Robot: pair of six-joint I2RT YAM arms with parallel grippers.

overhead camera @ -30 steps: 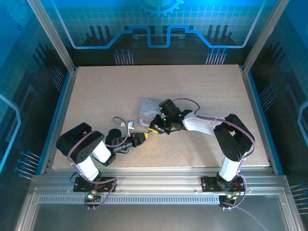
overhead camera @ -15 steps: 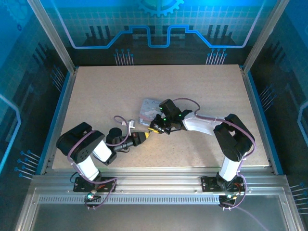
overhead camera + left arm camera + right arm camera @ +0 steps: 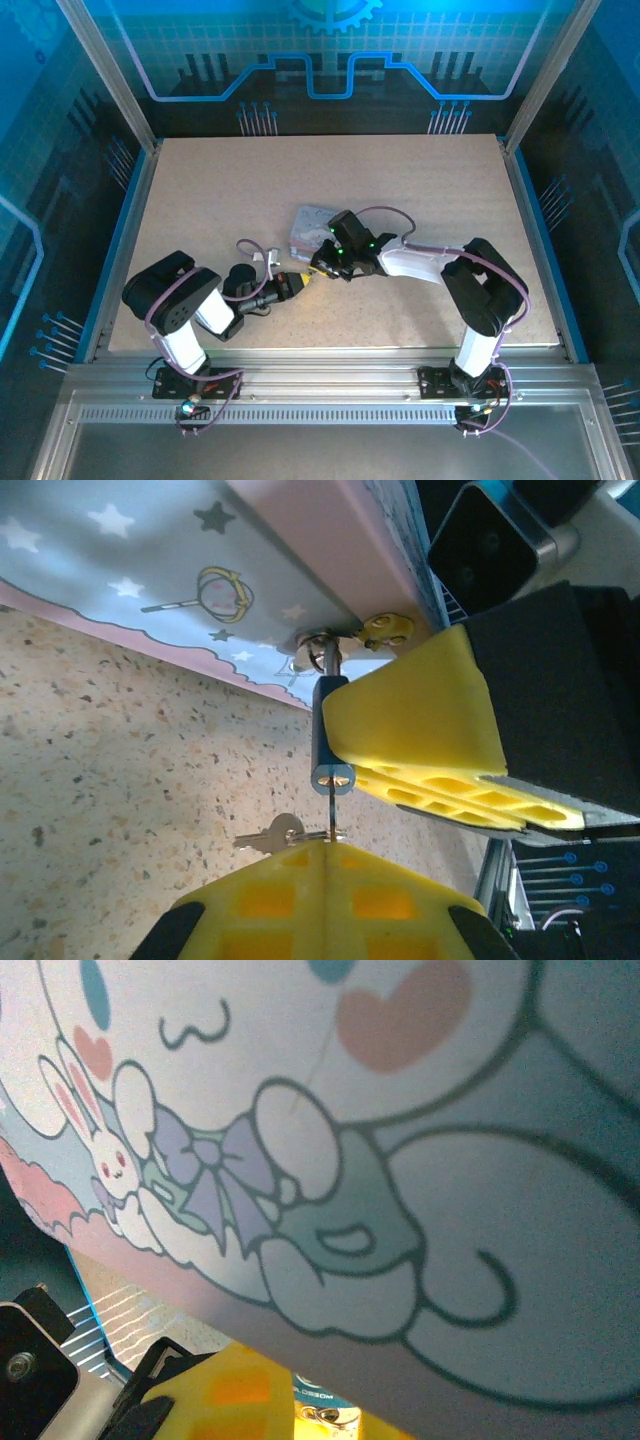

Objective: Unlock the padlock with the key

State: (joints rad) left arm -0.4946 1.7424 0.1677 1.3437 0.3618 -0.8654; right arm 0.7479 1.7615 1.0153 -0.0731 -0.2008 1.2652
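Closed over the last second, the left end effector (image 3: 328, 848) now pinches the key (image 3: 330, 810), yellow fingertips meeting on its head; the tin (image 3: 150, 570) has barely moved. Key blade points straight into the end of the padlock (image 3: 324, 735). Padlock shackle passes through the clasp at the tin's edge. Right end effector (image 3: 322, 266) sets a yellow finger against the padlock body; whether it clamps cannot be told. A second key (image 3: 268, 836) lies on the speckled surface (image 3: 120, 780) beside the left fingertips.
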